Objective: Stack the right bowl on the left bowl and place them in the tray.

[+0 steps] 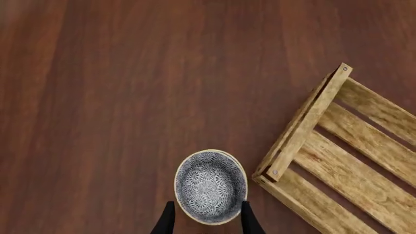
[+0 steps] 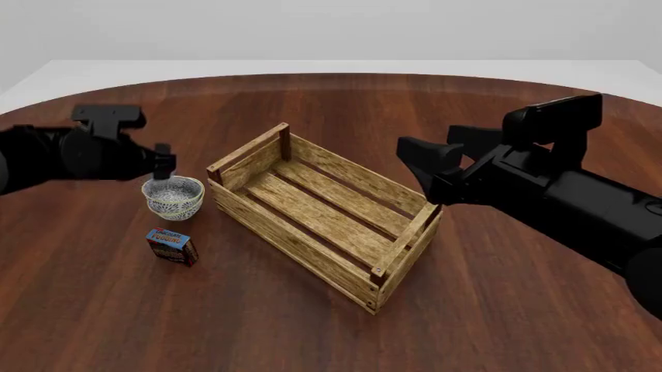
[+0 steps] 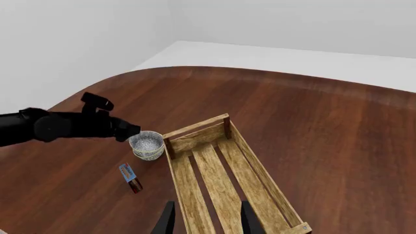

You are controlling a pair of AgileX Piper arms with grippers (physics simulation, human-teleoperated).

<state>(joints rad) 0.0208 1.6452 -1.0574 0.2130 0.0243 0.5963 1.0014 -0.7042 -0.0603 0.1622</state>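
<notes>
Left claw [image 1: 206, 220] wide astride bowl, right claw [image 3: 205, 218] wide above tray [image 3: 221, 180]

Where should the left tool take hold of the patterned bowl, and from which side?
Likely by the rim, from above: the bowl stands upright and open, its thin rim between the left tool's open fingers. The crate is close on one side, the small box nearer the camera.

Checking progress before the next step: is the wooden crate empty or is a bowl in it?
Empty: the tray shows only bare slats; the visible bowl sits outside.
</notes>
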